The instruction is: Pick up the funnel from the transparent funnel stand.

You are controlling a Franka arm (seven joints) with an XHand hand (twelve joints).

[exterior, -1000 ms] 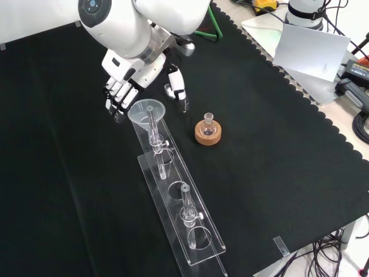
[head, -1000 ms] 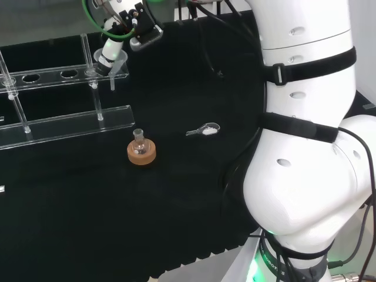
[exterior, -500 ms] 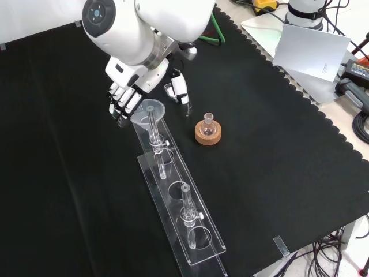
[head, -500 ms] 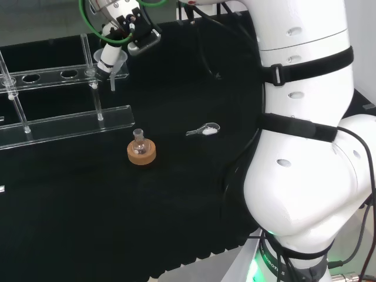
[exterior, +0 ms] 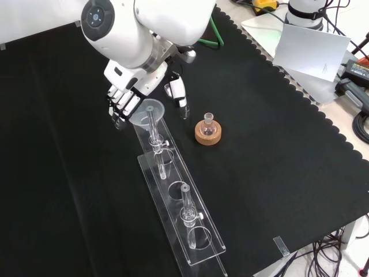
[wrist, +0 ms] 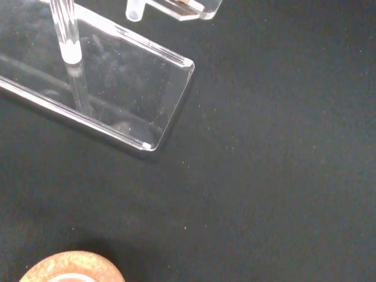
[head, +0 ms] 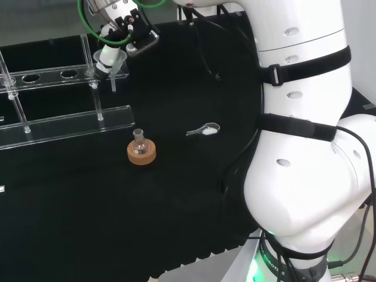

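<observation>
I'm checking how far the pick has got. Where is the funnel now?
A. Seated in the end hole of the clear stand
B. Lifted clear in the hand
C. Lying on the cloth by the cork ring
A: the funnel sits upright in the stand, the hand beside its rim.

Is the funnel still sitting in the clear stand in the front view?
Yes, the funnel sits with its stem down through the end hole of the clear stand, with the hand right beside its rim.

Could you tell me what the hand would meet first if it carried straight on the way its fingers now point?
Most likely the clear funnel sitting in the transparent funnel stand: in the front view the black and white hand has its fingers pointing down at the funnel's wide rim, thumb on the other side. Whether they touch it already is unclear.
</observation>
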